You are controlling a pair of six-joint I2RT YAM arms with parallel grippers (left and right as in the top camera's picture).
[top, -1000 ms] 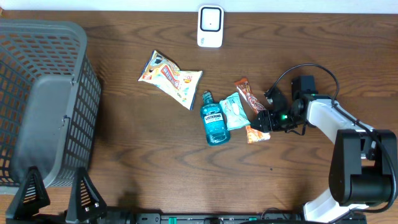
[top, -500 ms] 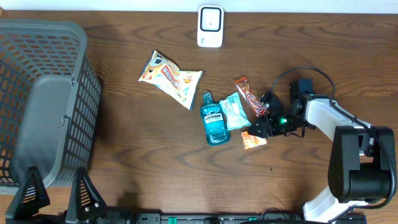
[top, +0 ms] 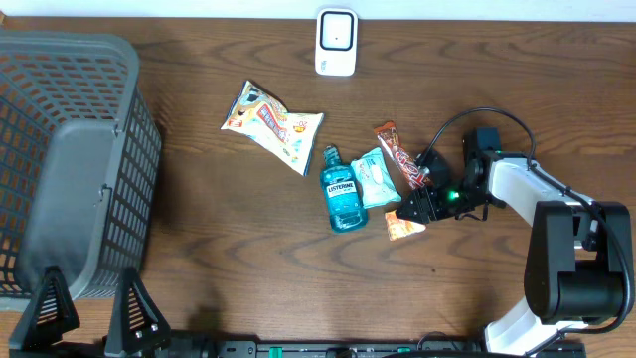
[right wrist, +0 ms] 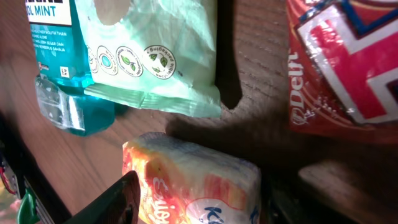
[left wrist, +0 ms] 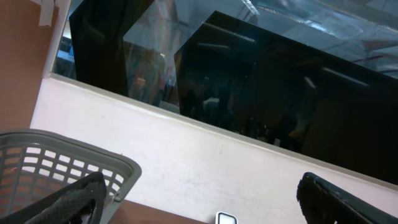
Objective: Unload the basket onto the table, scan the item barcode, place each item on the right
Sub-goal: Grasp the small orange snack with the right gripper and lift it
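A small orange snack packet (top: pixel 402 227) lies on the wooden table, just right of the blue mouthwash bottle (top: pixel 341 194). My right gripper (top: pixel 415 211) is down at the table and shut on this packet. In the right wrist view the packet (right wrist: pixel 193 180) fills the gap between the jaws, with the left finger (right wrist: pixel 109 202) pressed against its side. The white barcode scanner (top: pixel 336 42) stands at the table's far edge. My left gripper (left wrist: pixel 202 208) hangs wide open and holds nothing, at the near left by the basket.
A mint-green pack (top: pixel 376 177) and a red snack bar (top: pixel 400 157) lie close to the right gripper. A colourful snack bag (top: pixel 270 124) lies mid-table. A large grey basket (top: pixel 70 159) fills the left side.
The right gripper has slid toward the near left, opened a little, then closed again. The orange packet has shifted with it, nearer to the bottle's base. The left arm has not moved.
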